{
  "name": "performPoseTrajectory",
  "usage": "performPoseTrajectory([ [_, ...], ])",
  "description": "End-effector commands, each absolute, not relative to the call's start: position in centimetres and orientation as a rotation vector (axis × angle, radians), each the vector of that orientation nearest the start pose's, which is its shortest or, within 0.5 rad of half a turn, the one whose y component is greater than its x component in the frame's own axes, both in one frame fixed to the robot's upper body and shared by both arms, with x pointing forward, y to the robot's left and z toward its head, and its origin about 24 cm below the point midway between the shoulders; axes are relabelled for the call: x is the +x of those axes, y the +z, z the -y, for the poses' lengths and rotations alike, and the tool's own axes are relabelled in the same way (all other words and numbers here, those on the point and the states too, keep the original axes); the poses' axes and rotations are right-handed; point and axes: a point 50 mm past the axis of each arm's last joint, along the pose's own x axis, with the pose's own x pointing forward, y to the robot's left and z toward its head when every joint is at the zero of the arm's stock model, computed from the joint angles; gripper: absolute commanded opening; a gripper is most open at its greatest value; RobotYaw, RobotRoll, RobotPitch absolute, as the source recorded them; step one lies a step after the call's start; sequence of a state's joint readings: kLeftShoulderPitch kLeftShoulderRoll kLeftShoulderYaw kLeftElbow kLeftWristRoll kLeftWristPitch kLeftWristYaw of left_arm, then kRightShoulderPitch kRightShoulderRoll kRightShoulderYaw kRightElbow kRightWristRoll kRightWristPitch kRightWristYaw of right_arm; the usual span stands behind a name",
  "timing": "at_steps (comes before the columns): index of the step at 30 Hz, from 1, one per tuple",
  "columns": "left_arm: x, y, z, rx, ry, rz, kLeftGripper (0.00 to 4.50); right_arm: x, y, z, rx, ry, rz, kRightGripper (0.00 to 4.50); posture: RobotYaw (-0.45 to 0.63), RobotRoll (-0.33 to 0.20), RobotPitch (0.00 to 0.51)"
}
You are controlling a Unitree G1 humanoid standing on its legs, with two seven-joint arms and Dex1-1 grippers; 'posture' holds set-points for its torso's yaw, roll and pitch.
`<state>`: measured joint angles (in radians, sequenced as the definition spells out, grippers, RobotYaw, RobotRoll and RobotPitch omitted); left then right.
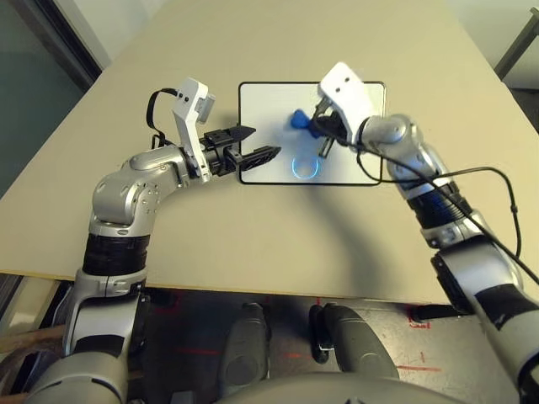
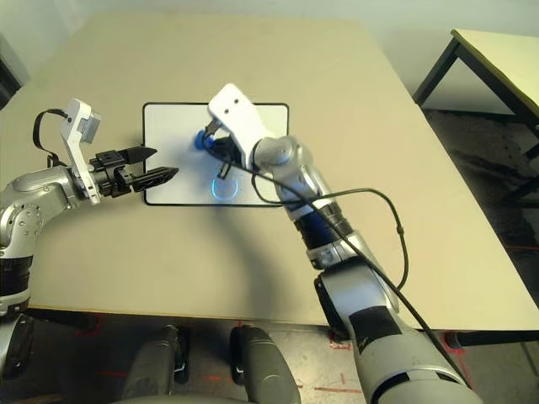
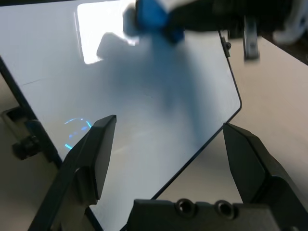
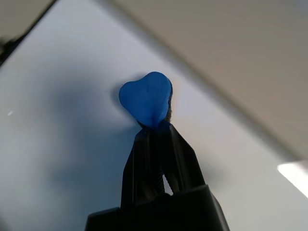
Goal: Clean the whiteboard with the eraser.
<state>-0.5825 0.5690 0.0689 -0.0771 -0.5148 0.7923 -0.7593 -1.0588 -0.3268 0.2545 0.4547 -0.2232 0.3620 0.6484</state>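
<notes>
Okay, nearest you: left claw open wide, nothing in it, beside and partly over the left part of the whiteboard, likely parked to steady the board if it slides. Right claw pinched shut on the blue eraser, fingertips at its end, probably so the rest stays free to wipe. Can't tell if it's pressing on the surface. Board stands propped at a tilt on the counter, likely so you can reach all of it. Blue curved mark on the board, probably your next target. No readable brands, labels or writing.
</notes>
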Motion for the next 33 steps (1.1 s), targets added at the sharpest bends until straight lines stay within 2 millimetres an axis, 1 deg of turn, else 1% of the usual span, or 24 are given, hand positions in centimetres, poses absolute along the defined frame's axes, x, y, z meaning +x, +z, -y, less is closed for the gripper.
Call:
performPoseTrajectory([
  [1,31.1,18.3,-17.9,0.027,-0.873,-0.173,4.50,38.9,22.2,9.8,-0.749,0.647,-0.001,0.00,-0.01,0.000,0.162],
  [3,31.1,18.3,-17.8,0.027,-0.875,-0.172,4.50,38.8,21.7,10.1,-0.754,0.642,-0.013,0.00,-0.01,0.000,0.163],
  [4,31.1,18.3,-17.8,0.026,-0.876,-0.173,4.50,38.8,21.1,10.5,-0.758,0.642,-0.032,0.00,-0.01,0.000,0.163],
  [8,31.1,18.3,-17.8,0.026,-0.878,-0.174,4.50,37.8,17.9,11.5,-0.764,0.667,-0.117,0.00,-0.01,0.000,0.165],
  [9,31.1,18.3,-17.8,0.026,-0.879,-0.174,4.50,37.5,17.4,11.7,-0.766,0.671,-0.131,0.00,-0.01,0.000,0.165],
  [12,31.0,18.3,-17.7,0.026,-0.880,-0.175,4.50,36.1,14.6,12.3,-0.767,0.708,-0.209,0.00,-0.01,0.000,0.167],
  [14,31.1,18.3,-17.8,0.026,-0.881,-0.176,4.50,35.3,13.7,12.5,-0.766,0.721,-0.235,0.00,-0.01,0.000,0.168],
  [16,31.0,18.3,-17.8,0.027,-0.881,-0.178,4.50,34.9,13.4,12.7,-0.766,0.726,-0.245,0.00,-0.01,0.000,0.170],
  [19,31.1,18.3,-17.8,0.028,-0.884,-0.180,4.50,34.9,13.7,13.0,-0.769,0.713,-0.245,0.00,-0.02,0.000,0.170],
  [21,31.1,18.3,-17.7,0.028,-0.886,-0.181,4.50,35.6,14.8,13.5,-0.772,0.675,-0.221,0.00,-0.02,0.000,0.170],
  [23,31.1,18.3,-17.7,0.029,-0.888,-0.182,4.50,36.4,16.3,13.9,-0.770,0.632,-0.184,0.00,-0.02,0.000,0.170],
  [27,31.1,18.3,-17.7,0.031,-0.891,-0.184,4.50,37.7,19.2,14.3,-0.757,0.569,-0.106,0.00,-0.02,0.000,0.169],
  [31,31.1,18.2,-17.8,0.031,-0.892,-0.185,4.50,38.2,20.6,13.9,-0.750,0.555,-0.063,0.00,-0.01,0.000,0.169],
  [33,31.1,18.2,-17.8,0.032,-0.891,-0.186,4.50,38.2,20.6,13.7,-0.746,0.562,-0.058,0.00,-0.01,0.000,0.167],
])
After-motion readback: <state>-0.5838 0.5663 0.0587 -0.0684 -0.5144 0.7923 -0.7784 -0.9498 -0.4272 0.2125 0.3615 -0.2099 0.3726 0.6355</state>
